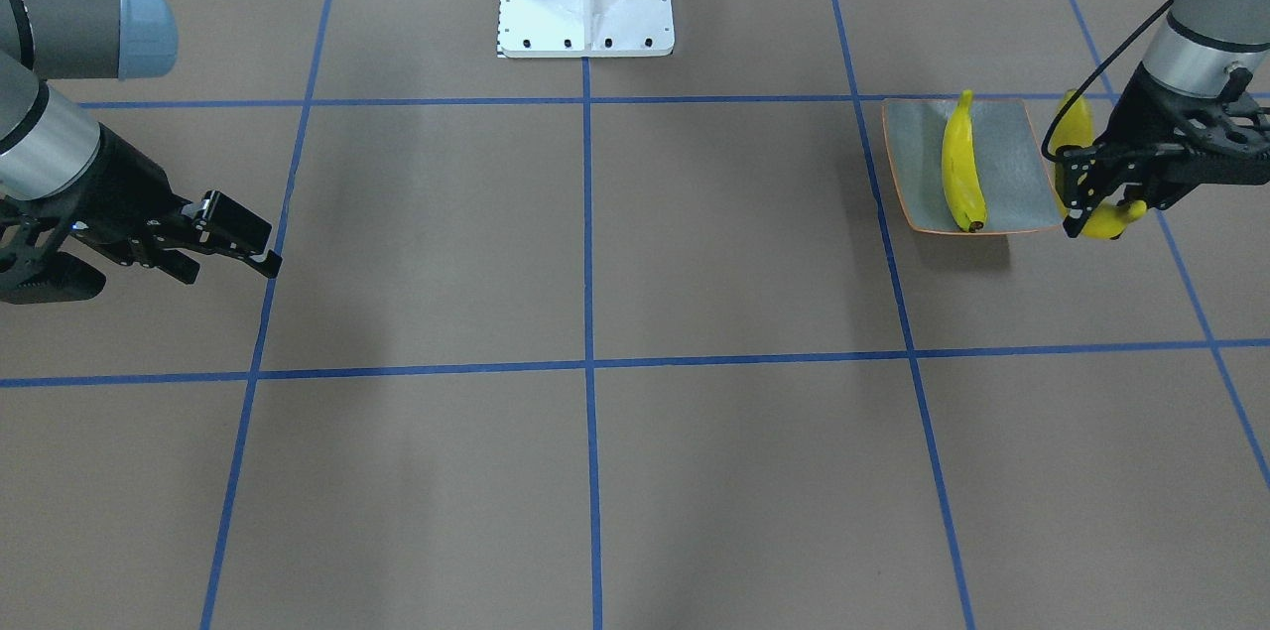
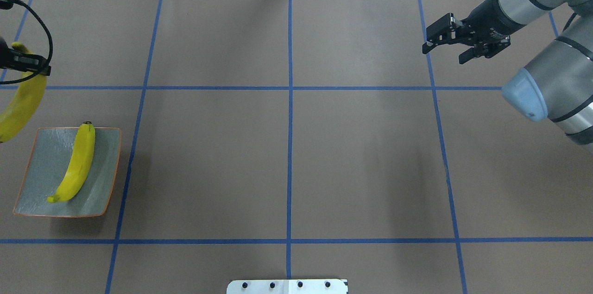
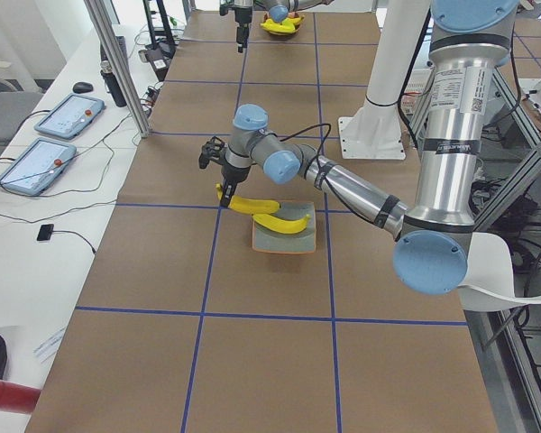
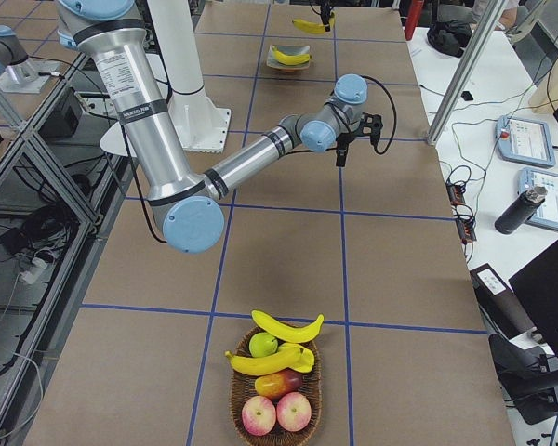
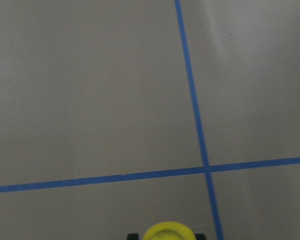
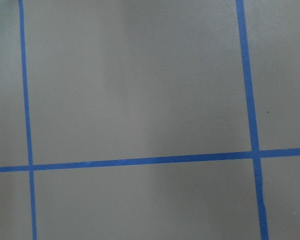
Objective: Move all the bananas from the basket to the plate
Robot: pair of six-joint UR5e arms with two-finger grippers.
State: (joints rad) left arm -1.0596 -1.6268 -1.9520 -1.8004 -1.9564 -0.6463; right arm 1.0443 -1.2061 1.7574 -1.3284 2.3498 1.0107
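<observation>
Clamps one banana (image 2: 21, 99) near its end with the left gripper (image 1: 1077, 193); holds it lengthwise just beside the plate (image 2: 37, 178), along the edge turned away from the table's middle; keeps it well up above the table (image 2: 287, 169)

Shows, in the left wrist view, only the yellow butt of that banana at the bottom edge, over brown paper crossed by blue tape (image 5: 192, 100)

Keeps a second banana (image 2: 76, 162) lying on the plate, slanted across it, dark tip at the far rim and stem toward the near one

Leaves the right gripper (image 2: 444, 51) spread and empty, hanging over bare table on the robot's right, well apart from the plate; sees nothing but paper and tape in the right wrist view

Finds the basket (image 4: 234, 395) at the table's end on the robot's right, far from the plate; counts two bananas (image 4: 286, 327) in it, one along the rim and one just below, lying on a green apple (image 4: 263, 346) and other rounded fruit (image 4: 277, 412)
</observation>
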